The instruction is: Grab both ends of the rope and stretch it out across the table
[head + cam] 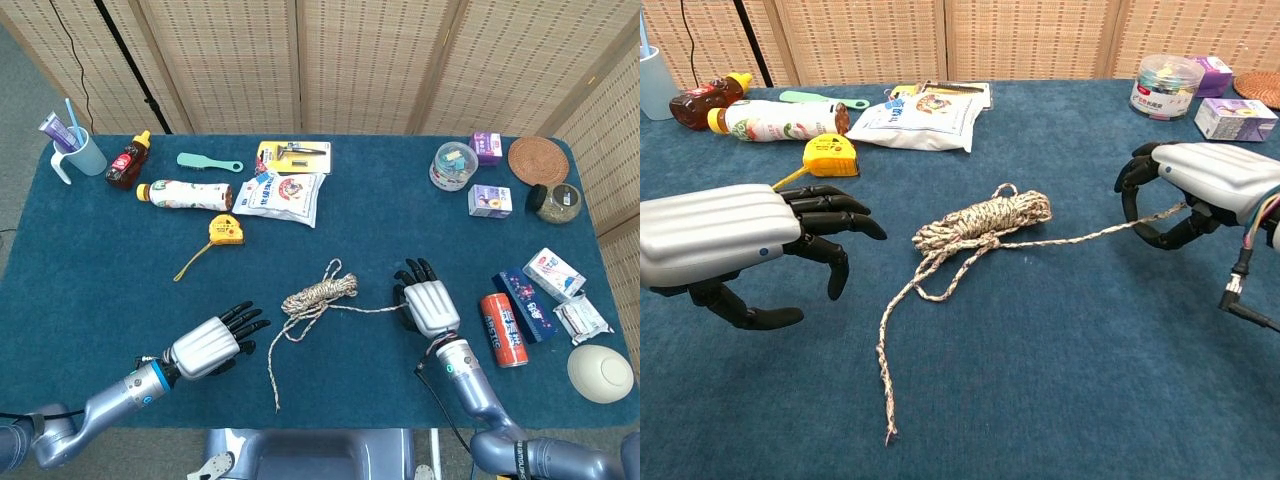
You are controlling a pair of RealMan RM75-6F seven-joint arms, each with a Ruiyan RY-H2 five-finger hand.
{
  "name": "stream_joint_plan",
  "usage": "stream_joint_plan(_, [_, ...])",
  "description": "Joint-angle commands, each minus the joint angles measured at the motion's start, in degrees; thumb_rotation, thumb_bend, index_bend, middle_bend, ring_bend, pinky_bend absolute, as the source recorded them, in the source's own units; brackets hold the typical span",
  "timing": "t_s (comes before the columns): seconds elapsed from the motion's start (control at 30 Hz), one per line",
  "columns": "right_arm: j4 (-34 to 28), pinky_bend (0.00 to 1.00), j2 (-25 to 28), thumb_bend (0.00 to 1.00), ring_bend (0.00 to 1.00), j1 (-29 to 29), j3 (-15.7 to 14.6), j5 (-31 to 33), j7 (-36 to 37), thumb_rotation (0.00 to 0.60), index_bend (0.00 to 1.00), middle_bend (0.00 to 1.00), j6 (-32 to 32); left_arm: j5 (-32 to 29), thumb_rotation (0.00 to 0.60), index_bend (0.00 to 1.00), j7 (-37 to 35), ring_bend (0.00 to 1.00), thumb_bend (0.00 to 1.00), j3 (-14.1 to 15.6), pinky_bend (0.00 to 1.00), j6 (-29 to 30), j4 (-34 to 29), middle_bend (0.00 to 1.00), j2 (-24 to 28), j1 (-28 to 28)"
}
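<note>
Woven wicker screen panels [360, 60] in pale wooden frames stand behind the table [90, 260], which is covered in dark blue-green cloth; grey floor [25, 90] at left.

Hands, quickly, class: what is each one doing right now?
Left hand: open, fingers apart, holding nothing, beside the rope.
Right hand: closed around one end of the rope, strand slightly slack.
</note>
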Motion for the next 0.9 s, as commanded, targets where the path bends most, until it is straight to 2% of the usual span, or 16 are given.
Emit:
stream_joint_plan(0.03, [0.2, 0.0, 0.0, 0.54, 0.05, 0.0, 0.0, -0.1, 0.2, 0.6, 0.59, 0.26, -0.1, -0.9, 0.6, 0.45, 0.6, 0.0, 0.32, -0.2, 0.0, -0.8, 1.0, 0.13, -1.5, -0.5])
stream_joint_plan(0.9, [1.2, 0.0, 0.4, 0.54, 0.05, -0.3, 0.1, -0.7, 2.2, 0.6, 0.59, 0.26, -0.4, -5.0, 0.6, 0.47, 4.6, 0.0, 0.32, -0.9, 0.0, -2.8, 5.3, 0.13, -8.6, -2.4])
